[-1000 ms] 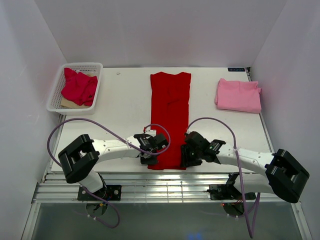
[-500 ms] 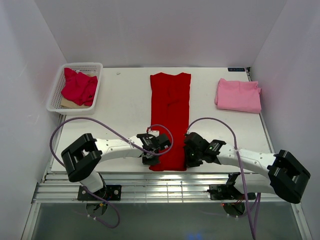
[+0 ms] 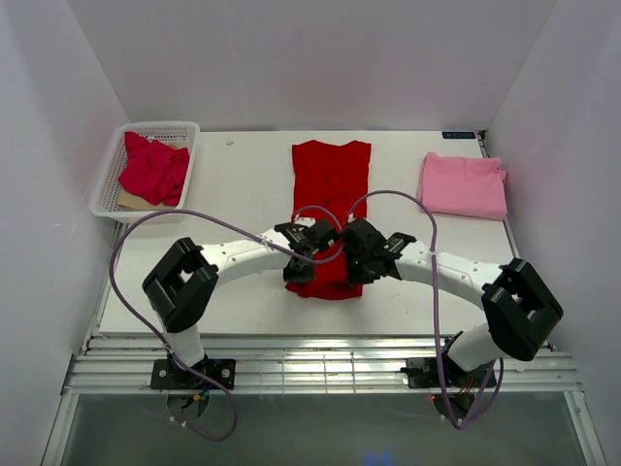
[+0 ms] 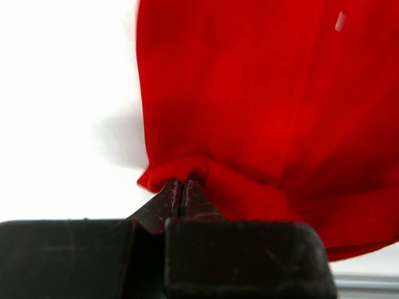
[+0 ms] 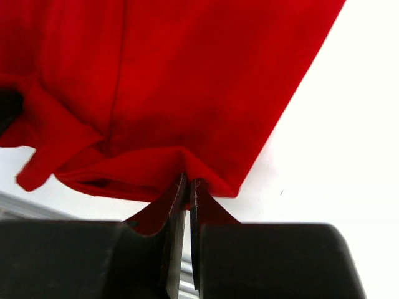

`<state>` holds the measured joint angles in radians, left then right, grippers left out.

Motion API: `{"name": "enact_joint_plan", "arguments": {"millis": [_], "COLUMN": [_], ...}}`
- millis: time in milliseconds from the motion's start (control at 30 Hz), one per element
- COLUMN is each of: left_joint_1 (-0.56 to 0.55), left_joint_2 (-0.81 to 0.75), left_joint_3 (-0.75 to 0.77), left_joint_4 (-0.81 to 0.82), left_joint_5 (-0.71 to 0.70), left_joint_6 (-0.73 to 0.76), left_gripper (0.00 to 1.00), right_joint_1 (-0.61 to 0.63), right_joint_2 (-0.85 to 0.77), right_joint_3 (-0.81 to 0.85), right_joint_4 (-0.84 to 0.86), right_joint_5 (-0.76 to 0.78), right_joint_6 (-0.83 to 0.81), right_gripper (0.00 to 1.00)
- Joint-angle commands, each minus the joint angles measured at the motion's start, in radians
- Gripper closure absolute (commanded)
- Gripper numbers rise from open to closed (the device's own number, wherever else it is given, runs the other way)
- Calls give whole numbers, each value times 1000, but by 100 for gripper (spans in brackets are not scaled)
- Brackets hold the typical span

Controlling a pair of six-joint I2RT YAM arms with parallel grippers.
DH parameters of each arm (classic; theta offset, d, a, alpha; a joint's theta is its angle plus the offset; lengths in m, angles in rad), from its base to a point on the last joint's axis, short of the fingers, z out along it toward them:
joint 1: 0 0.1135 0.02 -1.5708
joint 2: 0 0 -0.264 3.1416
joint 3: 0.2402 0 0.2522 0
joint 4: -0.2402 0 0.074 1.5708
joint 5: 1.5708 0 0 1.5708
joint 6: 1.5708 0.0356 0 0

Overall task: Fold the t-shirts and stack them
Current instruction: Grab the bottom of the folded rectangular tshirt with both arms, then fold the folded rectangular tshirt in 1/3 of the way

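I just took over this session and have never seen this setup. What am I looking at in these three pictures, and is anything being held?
You are seeing two white robot arms bolted at the near edge of a white table. The wide picture comes from a fixed camera above and behind them. The two close-ups come from a camera on each wrist. On the table lie a bright red t-shirt in the middle and a folded pink t-shirt at the right. A white mesh basket at the left holds a crumpled crimson t-shirt. The left claw and the right claw are each shut on the bright red t-shirt's near edge.
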<state>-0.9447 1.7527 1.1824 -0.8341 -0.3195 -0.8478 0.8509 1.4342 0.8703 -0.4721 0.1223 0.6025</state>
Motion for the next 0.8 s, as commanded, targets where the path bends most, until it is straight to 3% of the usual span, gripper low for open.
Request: {"name": "enact_joint_plan", "arguments": {"millis": [0, 333, 767], "left_joint_1": [82, 213, 382], "left_joint_2": [16, 201, 364], "left_joint_3": [104, 391, 637], "left_joint_4": [81, 144, 136], "left_joint_5": [-43, 11, 89], "left_joint_6": [125, 320, 395], "left_gripper": [100, 100, 100], "right_joint_1": [-39, -217, -351], "right_joint_2": [70, 273, 482], "right_joint_3": [90, 312, 628], "right_joint_4": [-11, 15, -30], "right_joint_5": [51, -7, -44], "right_joint_6": [-96, -248, -354], "right_gripper": [92, 92, 92]}}
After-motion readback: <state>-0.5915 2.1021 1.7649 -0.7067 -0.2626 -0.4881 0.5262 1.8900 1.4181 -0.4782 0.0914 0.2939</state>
